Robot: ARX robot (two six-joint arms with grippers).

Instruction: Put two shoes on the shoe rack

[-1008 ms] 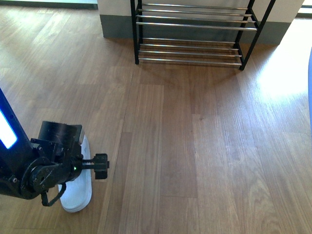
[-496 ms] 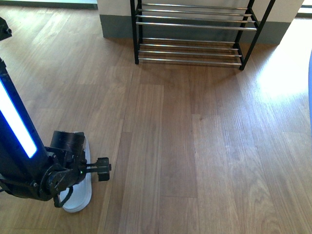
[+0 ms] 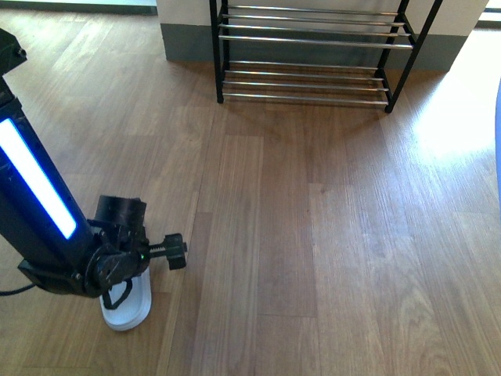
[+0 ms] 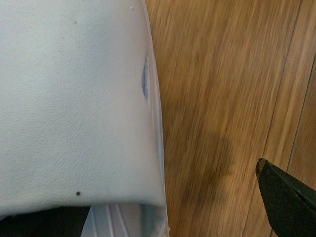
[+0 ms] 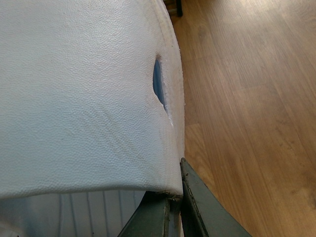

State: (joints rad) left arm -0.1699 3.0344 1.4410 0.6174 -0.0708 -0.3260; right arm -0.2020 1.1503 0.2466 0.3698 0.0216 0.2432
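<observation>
Though black-framed silver-barred rack [image 3: 305, 82] shows bare, right gripper [image 5: 173, 210] apparently clenches pale-blue rubber slide [image 5: 74, 98]; left gripper [image 4: 153, 197] gapes astride second slide [image 4: 74, 98].

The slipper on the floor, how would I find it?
Start at the shoe rack by the far wall, then cross the wooden floor to the left arm with its glowing strip. Beneath it lies the slide, pale against brown boards.

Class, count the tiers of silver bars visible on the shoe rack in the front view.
2: lower tier near the floor, upper tier above it; higher ones may be cropped.
</observation>
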